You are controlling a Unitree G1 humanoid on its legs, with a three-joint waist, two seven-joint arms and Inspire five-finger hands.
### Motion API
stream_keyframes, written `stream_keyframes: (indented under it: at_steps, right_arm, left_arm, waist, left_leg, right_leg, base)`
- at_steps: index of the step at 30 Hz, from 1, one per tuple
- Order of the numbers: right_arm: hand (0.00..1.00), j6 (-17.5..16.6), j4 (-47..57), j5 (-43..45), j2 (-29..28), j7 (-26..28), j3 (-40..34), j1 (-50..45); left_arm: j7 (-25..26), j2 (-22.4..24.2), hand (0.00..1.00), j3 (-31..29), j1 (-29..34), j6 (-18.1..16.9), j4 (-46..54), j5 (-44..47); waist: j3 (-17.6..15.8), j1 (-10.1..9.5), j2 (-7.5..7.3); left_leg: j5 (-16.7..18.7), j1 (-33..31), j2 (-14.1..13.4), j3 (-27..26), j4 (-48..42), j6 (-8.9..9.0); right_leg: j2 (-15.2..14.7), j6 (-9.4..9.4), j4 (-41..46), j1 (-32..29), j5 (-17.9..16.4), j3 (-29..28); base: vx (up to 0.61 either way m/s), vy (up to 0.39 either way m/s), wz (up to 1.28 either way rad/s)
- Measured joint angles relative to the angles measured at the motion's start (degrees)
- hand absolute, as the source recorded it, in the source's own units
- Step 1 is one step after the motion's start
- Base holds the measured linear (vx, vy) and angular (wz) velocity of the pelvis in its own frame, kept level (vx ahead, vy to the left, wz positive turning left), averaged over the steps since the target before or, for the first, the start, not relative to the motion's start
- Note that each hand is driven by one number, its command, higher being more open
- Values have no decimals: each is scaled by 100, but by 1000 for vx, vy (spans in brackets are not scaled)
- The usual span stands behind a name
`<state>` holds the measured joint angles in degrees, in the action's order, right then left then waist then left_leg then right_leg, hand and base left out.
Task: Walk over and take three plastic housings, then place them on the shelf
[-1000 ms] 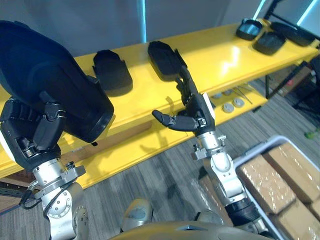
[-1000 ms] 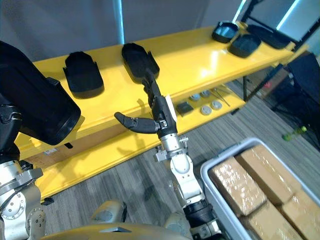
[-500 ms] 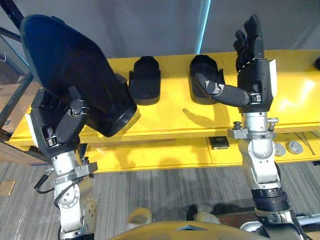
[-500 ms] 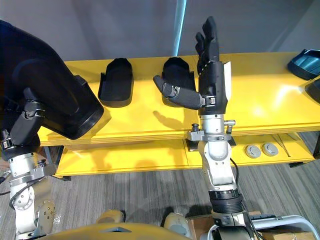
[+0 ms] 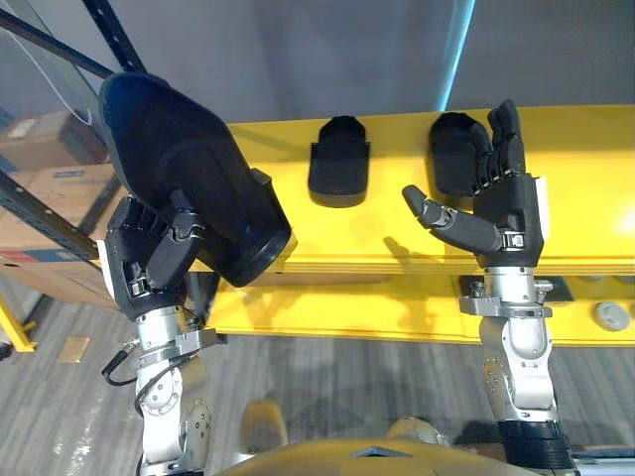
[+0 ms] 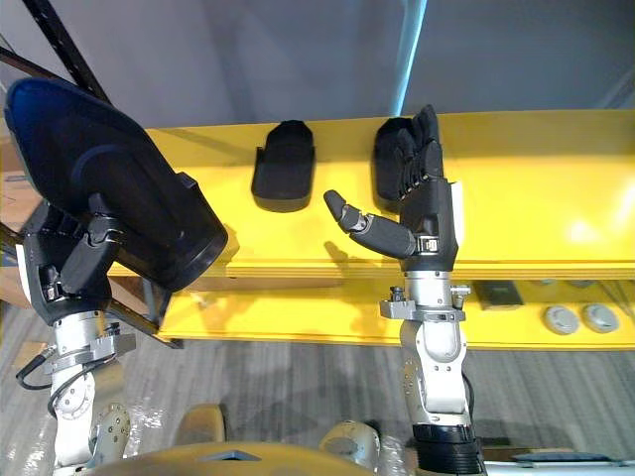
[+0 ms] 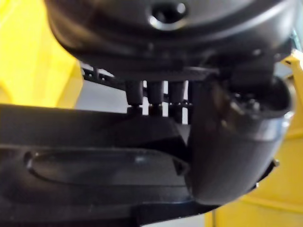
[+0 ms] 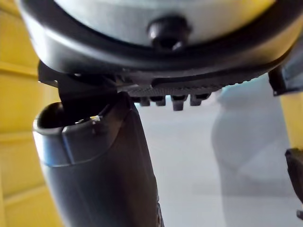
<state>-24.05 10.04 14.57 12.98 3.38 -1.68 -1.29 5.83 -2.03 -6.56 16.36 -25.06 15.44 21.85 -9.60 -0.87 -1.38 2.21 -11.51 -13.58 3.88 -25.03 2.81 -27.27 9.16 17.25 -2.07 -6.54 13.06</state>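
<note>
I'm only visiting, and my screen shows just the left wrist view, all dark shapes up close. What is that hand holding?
Observer: The left hand is curled round a big black plastic shell and holds it up in the air.
Operator: What is the yellow stuff behind it?
Observer: That is a yellow shelf. Two more shells lie on its top board, a left shell and a right shell, apart from each other.
Operator: Is the other hand carrying one too?
Observer: No. The right hand is raised in front of the right shell, with its fingers open and nothing in it.
</note>
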Motion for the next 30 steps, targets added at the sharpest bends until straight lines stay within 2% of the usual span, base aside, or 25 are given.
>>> stream_keyframes:
  at_steps: [1, 2, 3, 4, 5, 6, 7, 8, 9, 10, 11, 12, 13, 14, 16, 18, 20, 21, 25, 27, 30]
  right_arm:
    - [100, -28, -208, 21, 110, -7, 92, 141]
    - [100, -42, -310, 26, 156, -8, 132, 211]
    - [100, -41, -415, 19, 236, -9, 183, 282]
    - [100, -50, -515, -119, 303, -41, 243, 281]
    - [100, -46, -568, -180, 272, -64, 244, 286]
    - [100, -34, -742, -314, 168, -102, 329, 328]
    - [100, -25, -864, -320, 167, -107, 437, 332]
    - [100, -10, -1000, -485, 167, -101, 599, 329]
    - [100, -6, -957, -583, 169, -130, 720, 341]
    - [100, -5, -880, -670, 175, -154, 745, 353]
    - [100, -3, -590, -746, 235, -245, 740, 403]
    - [100, -8, -221, -746, 261, -350, 644, 450]
    - [100, -11, -49, -746, 255, -399, 572, 446]
    - [100, -58, 275, -747, 253, -495, 266, 383]
    - [100, -55, 281, -746, 201, -571, 46, 319]
    - [100, -40, 177, -749, 169, -654, -14, 220]
    - [100, -39, 163, -759, 168, -662, -15, 167]
    - [100, -39, 163, -762, 168, -662, -99, 167]
    - [100, -39, 191, -754, 169, -697, -317, 169]
    - [100, -38, 215, -744, 170, -674, -400, 165]
    - [100, 22, 335, -728, 170, -603, -548, 3]
  left_arm:
    - [0, 3, 0, 0, 5, -4, -27, -18]
    - [-5, 3, 0, 0, 10, -22, -26, -43]
    - [-74, 1, 0, 2, 13, -67, -25, -73]
    - [-406, -89, 0, 0, 13, -128, -25, 151]
    - [-577, -140, 0, 15, -10, -125, -29, 332]
    - [-869, -231, 0, 39, -48, -100, -67, 631]
    - [-938, -256, 0, 73, -7, -65, -78, 739]
    - [-1018, -293, 0, 123, 36, 69, -83, 797]
    - [-1138, -384, 0, 132, 27, 168, -81, 907]
    - [-1191, -471, 0, 145, 4, 174, -77, 972]
    - [-1288, -640, 0, 183, -134, 176, -44, 1152]
    - [-1300, -752, 0, 203, -386, 183, -9, 1318]
    - [-1352, -756, 0, 294, -474, 189, 31, 1359]
    - [-1352, -621, 0, 503, -468, 271, 343, 1357]
    - [-1362, -569, 0, 642, -501, 371, 539, 1365]
    - [-1473, -572, 0, 690, -518, 435, 744, 1359]
    - [-1645, -573, 0, 746, -520, 435, 917, 1386]
    - [-1884, -581, 0, 807, -604, 445, 1010, 1455]
    - [-2269, -592, 0, 1026, -783, 571, 1105, 1423]
    - [-2273, -603, 0, 1023, -788, 652, 1206, 1405]
    - [-2098, -705, 0, 1022, -844, 816, 1210, 1152]
  waist:
    - [15, 0, 60]
    - [45, 1, 144]
    - [104, -10, 299]
    - [238, 9, 472]
    - [263, 33, 504]
    - [151, -21, 322]
    - [112, -99, 299]
    - [61, -207, 376]
    - [60, -182, 369]
    - [66, -166, 359]
    - [78, -139, 345]
    - [81, -76, 338]
    - [90, -48, 324]
    - [145, -37, 277]
    - [155, 13, 288]
    - [156, 61, 287]
    - [166, 121, 284]
    - [175, 137, 282]
    - [233, 170, 322]
    - [291, 277, 339]
    - [345, 281, 326]
  left_leg:
    - [-141, 9, 5, 167, -74, 49]
    - [-170, 2, 5, 257, -163, 100]
    - [-186, 10, 6, 305, -313, 137]
    - [574, 60, -16, 86, -480, 595]
    - [982, 128, 17, -48, -505, 1061]
    - [1356, 66, 162, -324, -809, 1091]
    - [1443, 107, 196, -416, -818, 1006]
    - [1416, 195, 166, -588, -687, 793]
    - [1293, 345, 182, -588, -401, 617]
    - [1206, 429, 190, -571, -222, 546]
    - [1051, 508, 278, -535, 81, 418]
    - [886, 490, 438, -463, 321, 310]
    - [804, 491, 538, -412, 445, 253]
    - [636, 496, 844, -403, 665, 135]
    - [571, 482, 1013, -405, 730, 77]
    - [512, 503, 1032, -426, 808, 81]
    - [395, 515, 1005, -449, 974, 113]
    - [260, 549, 961, -471, 1184, 166]
    - [-30, 816, 790, -631, 1809, 280]
    - [-93, 859, 744, -665, 1935, 311]
    - [-202, 1072, 683, -805, 2188, 342]
  right_leg:
    - [-184, 130, -19, -28, 61, -257]
    - [-231, 176, -50, -35, 104, -338]
    - [-262, 260, -111, -50, 173, -442]
    - [-317, 494, -369, 62, 405, -537]
    - [-395, 497, -516, 178, 689, -535]
    - [-580, 334, -872, 202, 1576, -560]
    - [-579, 98, -1085, 185, 2214, -455]
    - [-479, -197, -1106, 105, 2876, -104]
    - [-167, -240, -446, 101, 2237, 178]
    - [60, -120, -181, 139, 1753, 208]
    - [551, -6, 131, 169, 927, 232]
    - [972, 39, 206, 204, 343, 231]
    - [1122, 18, 148, 230, 139, 234]
    - [1275, -164, -271, 415, -77, 372]
    - [1204, -106, -626, 593, -34, 370]
    - [1222, -36, -865, 680, 102, 366]
    - [1294, -64, -1053, 686, 225, 363]
    - [1367, -100, -1204, 672, 321, 347]
    - [1528, -179, -1266, 622, 367, 197]
    - [1578, -208, -1287, 595, 392, 168]
    - [1635, -229, -1288, 601, 409, 49]
  base:
    - [-25, 545, -30]
    - [-47, 633, -34]
    - [-56, 908, -25]
    - [-38, 936, -16]
    - [-38, 950, -17]
    - [-49, 598, -31]
    - [-103, 705, -50]
    - [-64, 578, -27]
    - [-15, 508, -1]
    - [78, 360, 32]
    - [97, 291, 48]
    - [88, 268, 53]
    - [78, 264, 56]
    - [55, 175, 40]
    - [32, 139, 30]
    - [-19, 62, 3]
    - [-46, -20, -9]
    - [-78, -82, -9]
    - [-66, -77, -18]
    - [-19, -57, -19]
    - [9, -34, -20]
